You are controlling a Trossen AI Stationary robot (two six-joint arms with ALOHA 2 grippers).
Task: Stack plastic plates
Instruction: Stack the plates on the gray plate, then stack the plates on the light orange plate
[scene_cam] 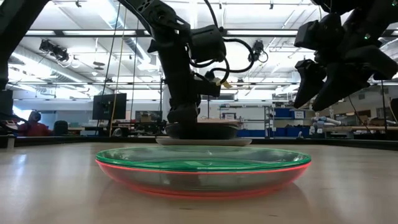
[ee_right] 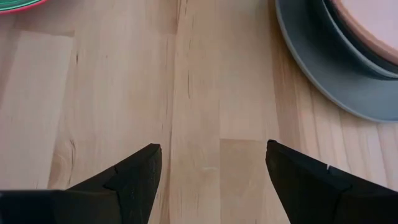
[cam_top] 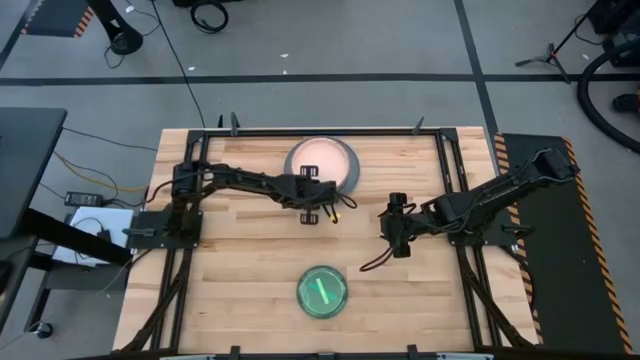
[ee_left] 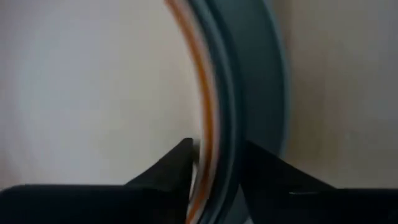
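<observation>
Green plate (scene_cam: 202, 155) on red plate (scene_cam: 205, 183), left tool (cam_top: 322, 203) pinching far stack's (cam_top: 345, 172) rim, right tool (cam_top: 398, 243) open

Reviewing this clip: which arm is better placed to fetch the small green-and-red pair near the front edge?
Probably right. The right claw hangs open over bare wood near the green-and-red pair; the left claw is at the big stack, fingers straddling its rim.

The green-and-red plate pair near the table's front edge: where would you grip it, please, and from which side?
Probably the raised rim of the green-over-red pair, one finger over the lip, one under. The right gripper hangs open, nearest its right side; the left gripper is at the far stack.
</observation>
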